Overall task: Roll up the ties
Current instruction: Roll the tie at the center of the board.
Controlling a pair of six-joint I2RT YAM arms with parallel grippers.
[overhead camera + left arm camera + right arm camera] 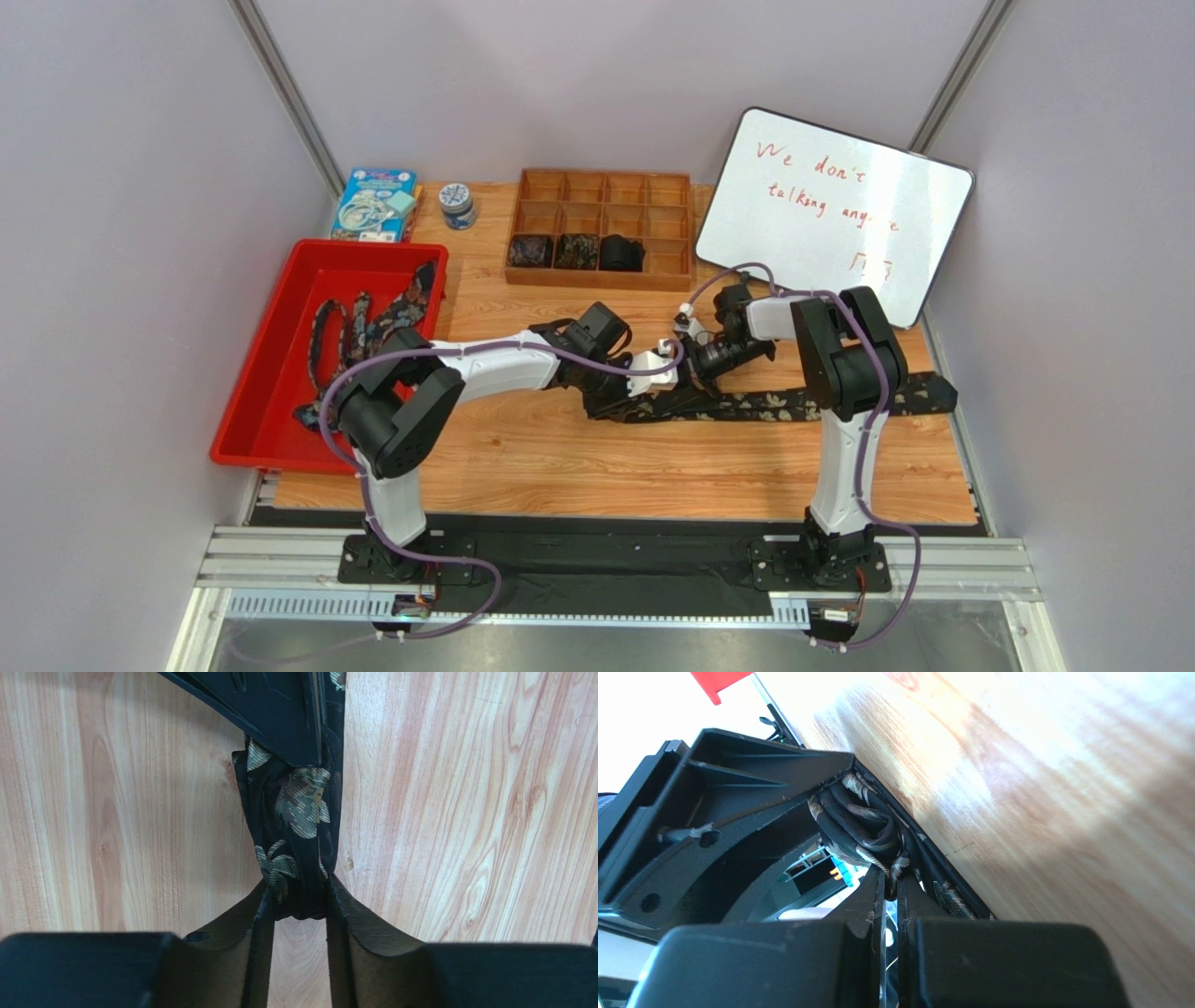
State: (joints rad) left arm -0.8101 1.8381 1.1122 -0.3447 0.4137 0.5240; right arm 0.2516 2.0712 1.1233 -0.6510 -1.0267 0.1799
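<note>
Centrally, one wooden table [561, 462] is seen, with one whiteboard [842, 210] propped at its far right. One red tray [267, 406] is set at the left edge, and loose ties [351, 329] are tangled in it, their number not countable. One wooden organizer [603, 189] is placed at the far middle; three coils [577, 252] are held in its near row, one per compartment, from the left. One tie [786, 406] is stretched across the table toward the right edge. Its bunched end is pinched by the left gripper [298, 896], and its wound folds are nipped by the right gripper [892, 875], the fingers nearly pressed together. One blue box [375, 205] and one small jar [457, 205] are stood far left.
</note>
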